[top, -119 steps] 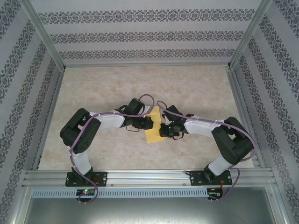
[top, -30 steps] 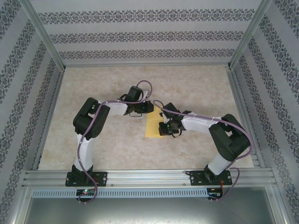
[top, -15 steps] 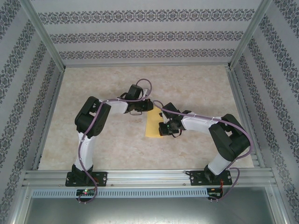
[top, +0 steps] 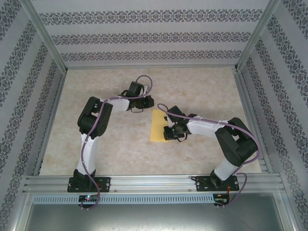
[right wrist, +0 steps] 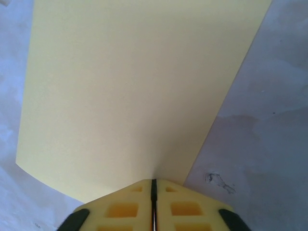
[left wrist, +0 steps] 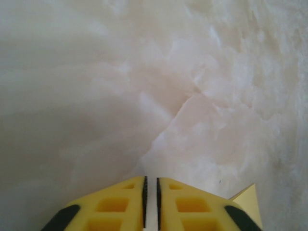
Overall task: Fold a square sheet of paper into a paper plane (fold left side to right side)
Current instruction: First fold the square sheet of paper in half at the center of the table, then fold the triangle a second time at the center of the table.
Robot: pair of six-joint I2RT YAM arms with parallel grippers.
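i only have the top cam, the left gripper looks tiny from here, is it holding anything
Observer: No. On the left wrist camera the left gripper has its fingers nearly together. Bare table shows through the thin slit and nothing is held.
Operator: ok and the right one, open or shut
Observer: Shut. On the right wrist camera the right gripper has its fingers pressed together. Its tips meet the near edge of the paper. I cannot tell whether it pinches that edge.
Operator: any wrinkles on the sheet
Observer: None that I can see. Close up, its top face looks smooth and flat.
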